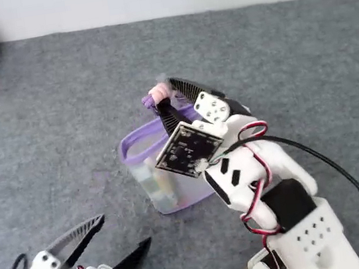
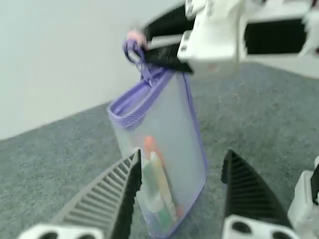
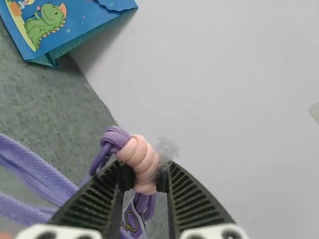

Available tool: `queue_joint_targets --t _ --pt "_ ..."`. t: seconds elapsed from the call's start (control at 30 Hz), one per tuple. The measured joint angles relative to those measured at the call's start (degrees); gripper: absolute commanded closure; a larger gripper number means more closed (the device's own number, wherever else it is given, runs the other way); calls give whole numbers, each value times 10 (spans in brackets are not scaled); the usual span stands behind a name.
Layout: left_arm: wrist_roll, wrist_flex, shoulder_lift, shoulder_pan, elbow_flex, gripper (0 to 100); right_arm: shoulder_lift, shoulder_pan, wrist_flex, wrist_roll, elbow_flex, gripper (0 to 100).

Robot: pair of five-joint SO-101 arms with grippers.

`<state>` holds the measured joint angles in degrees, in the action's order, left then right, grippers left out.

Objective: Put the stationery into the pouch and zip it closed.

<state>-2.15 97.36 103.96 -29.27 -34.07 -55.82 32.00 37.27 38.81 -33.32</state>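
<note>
Our right arm stretches forward with its wrist nearly level, and its claw [image 3: 144, 170] is pinched tight on a pink zipper pull [image 3: 139, 157]. Our left claw [image 1: 124, 232] hovers high near the front edge, its fingers [image 2: 130, 174] spread wide apart.

Camera board [image 1: 188, 148] on the right arm covers part of the pouch [image 1: 135, 149] opening. Stationery [image 2: 157, 191] inside blurred, items indistinct.
</note>
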Motion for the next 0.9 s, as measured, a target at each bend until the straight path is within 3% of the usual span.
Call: queue_joint_targets --t 0.67,0.9 --pt "0 -166 -1 0 -198 754 -82 66 183 0 40 991" --pt "0 -237 -2 71 -220 754 -126 68 203 0 40 991"
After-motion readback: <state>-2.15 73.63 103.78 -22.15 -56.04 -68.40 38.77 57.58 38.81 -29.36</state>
